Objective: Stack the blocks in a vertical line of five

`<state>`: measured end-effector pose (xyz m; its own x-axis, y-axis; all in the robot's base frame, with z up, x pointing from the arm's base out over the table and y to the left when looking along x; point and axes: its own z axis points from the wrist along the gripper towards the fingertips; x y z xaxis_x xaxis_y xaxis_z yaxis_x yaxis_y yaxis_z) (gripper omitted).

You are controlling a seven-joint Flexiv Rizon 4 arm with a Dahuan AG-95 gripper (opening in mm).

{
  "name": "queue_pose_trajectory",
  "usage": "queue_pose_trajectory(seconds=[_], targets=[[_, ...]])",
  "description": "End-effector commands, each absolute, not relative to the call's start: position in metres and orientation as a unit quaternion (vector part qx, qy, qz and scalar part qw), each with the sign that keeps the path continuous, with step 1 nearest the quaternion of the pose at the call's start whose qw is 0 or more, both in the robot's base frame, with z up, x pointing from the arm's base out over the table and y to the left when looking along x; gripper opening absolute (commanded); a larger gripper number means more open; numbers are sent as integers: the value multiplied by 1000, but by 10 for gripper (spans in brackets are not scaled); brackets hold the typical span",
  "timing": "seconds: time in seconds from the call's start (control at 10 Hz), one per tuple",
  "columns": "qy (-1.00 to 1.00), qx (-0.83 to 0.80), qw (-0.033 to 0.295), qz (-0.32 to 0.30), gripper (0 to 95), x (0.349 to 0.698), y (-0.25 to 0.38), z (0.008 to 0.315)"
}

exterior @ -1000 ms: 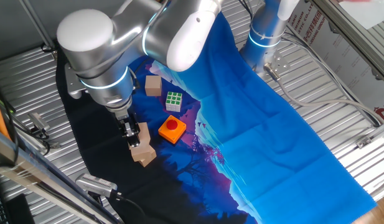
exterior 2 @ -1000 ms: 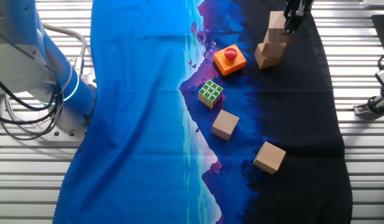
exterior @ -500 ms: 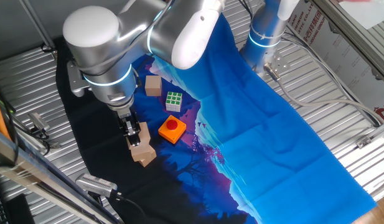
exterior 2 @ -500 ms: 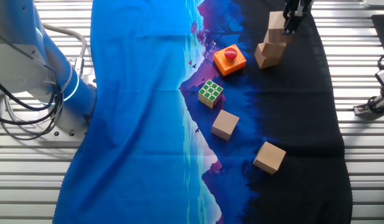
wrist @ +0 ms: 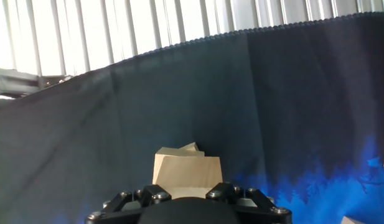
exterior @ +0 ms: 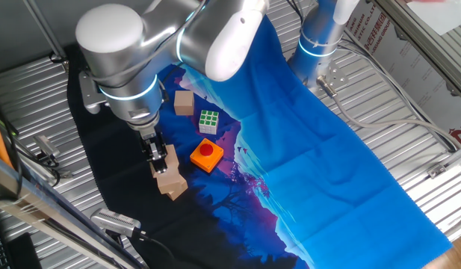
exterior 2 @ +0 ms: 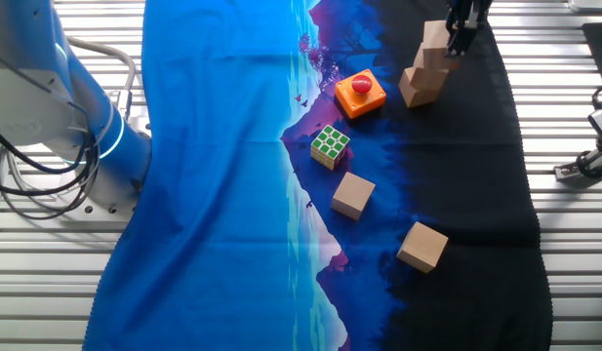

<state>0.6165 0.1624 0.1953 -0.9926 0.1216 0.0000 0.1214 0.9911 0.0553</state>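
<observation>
Three blocks point(exterior 2: 423, 73) stood stacked just beyond the orange button block point(exterior 2: 359, 95); the gripper point(exterior 2: 455, 41) clasped the top one point(exterior 2: 434, 38), two more lying nearer.

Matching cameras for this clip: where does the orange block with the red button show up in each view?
One fixed view: orange button block sits centre-left, just right of the three stacked blocks at the gripper.
The other fixed view: upper middle, left of the same stack.
Hand view: not in it; only the stack and bits of other blocks show.
Shared landmark: the three-block stack.
</observation>
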Motion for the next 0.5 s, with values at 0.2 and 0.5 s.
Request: queue_pose_trajectory(seconds=[0.2,0.5], targets=[[998,64,1,28,0,617,163,194],[998,60,0,31,0,617,163,194]])
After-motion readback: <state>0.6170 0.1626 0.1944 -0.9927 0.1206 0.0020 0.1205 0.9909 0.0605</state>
